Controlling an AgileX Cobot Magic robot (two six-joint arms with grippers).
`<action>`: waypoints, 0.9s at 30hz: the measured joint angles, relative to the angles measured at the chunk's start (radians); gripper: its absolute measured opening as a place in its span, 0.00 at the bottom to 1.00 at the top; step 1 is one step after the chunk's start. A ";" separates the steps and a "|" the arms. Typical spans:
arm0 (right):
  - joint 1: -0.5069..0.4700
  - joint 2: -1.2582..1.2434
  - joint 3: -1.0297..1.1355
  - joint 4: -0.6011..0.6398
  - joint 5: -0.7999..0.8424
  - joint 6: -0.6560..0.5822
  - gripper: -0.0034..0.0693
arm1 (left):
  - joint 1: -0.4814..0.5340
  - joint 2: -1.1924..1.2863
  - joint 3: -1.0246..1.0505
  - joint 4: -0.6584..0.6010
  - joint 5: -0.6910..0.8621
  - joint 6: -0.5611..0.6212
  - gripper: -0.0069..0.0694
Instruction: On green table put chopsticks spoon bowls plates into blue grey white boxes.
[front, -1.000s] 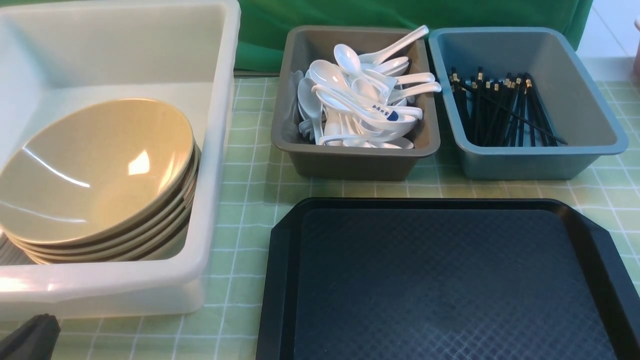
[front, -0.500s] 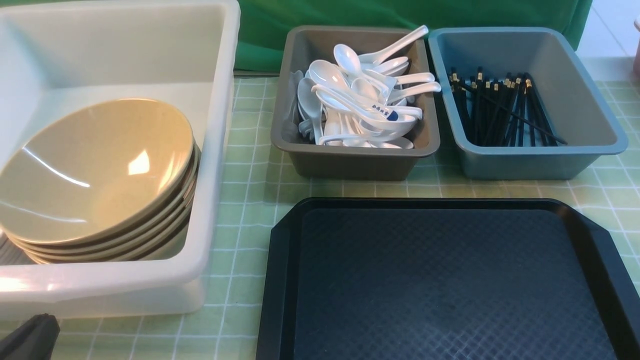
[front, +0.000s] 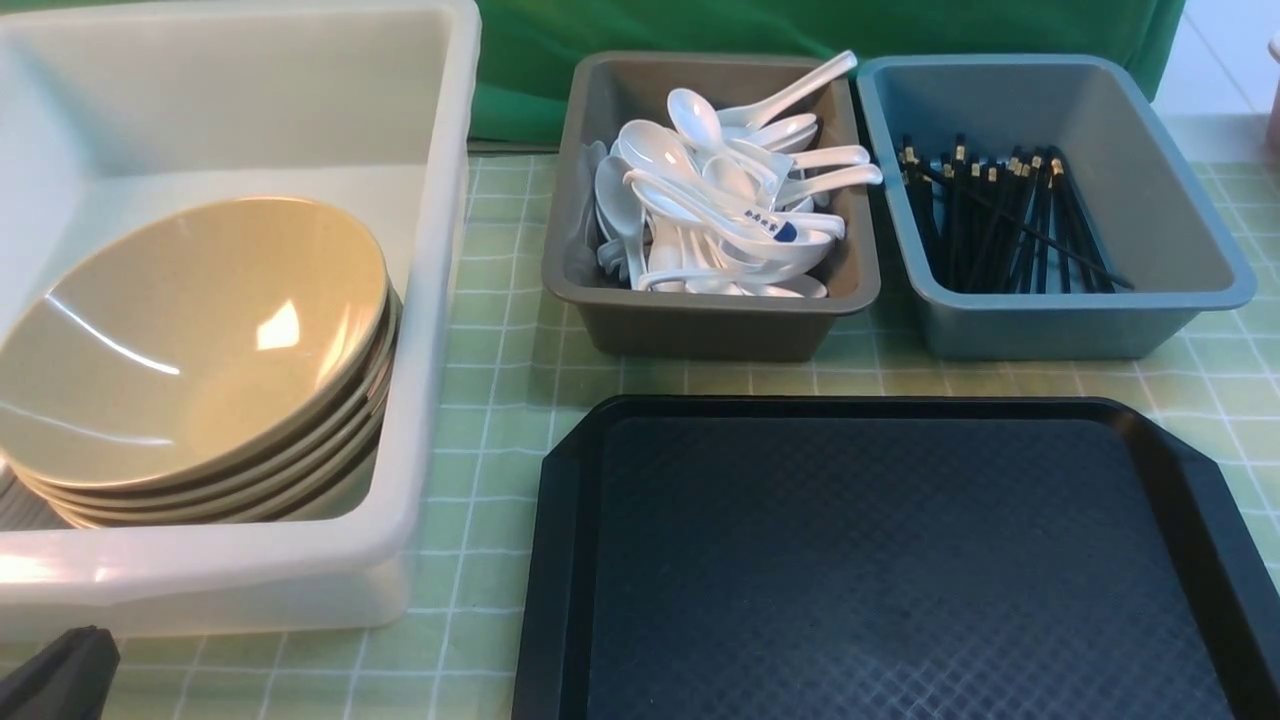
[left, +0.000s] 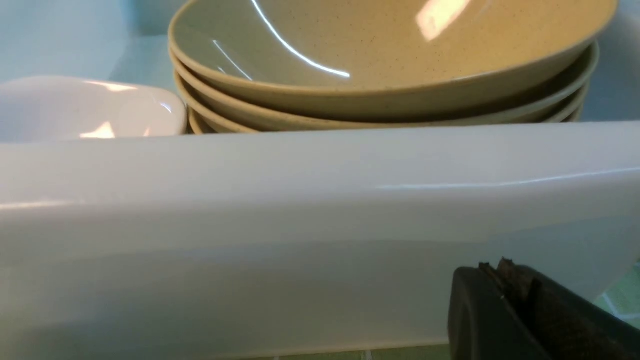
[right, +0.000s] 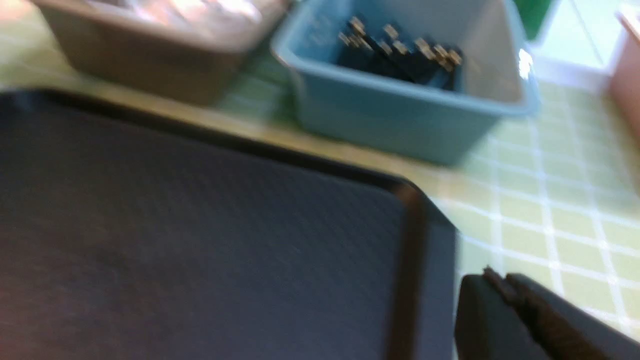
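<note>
Several tan bowls are stacked, tilted, in the white box; they also show in the left wrist view, with a white dish beside them. White spoons fill the grey box. Black chopsticks lie in the blue box, also in the right wrist view. My left gripper is shut and empty, low in front of the white box wall. My right gripper is shut and empty by the black tray's right edge; it is out of the front view.
A black tray with nothing on it lies at the front, on the green checked tablecloth. A green backdrop hangs behind the boxes. A pink object stands at the far right.
</note>
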 joint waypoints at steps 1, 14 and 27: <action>-0.001 -0.013 0.013 -0.061 0.000 0.059 0.11 | 0.000 0.000 0.000 0.000 0.000 0.000 0.09; -0.103 -0.107 0.211 -0.200 -0.036 0.183 0.11 | 0.000 0.000 0.000 0.000 -0.001 0.000 0.09; -0.151 -0.107 0.238 -0.200 -0.155 0.199 0.11 | 0.000 0.000 0.000 0.000 -0.001 -0.003 0.09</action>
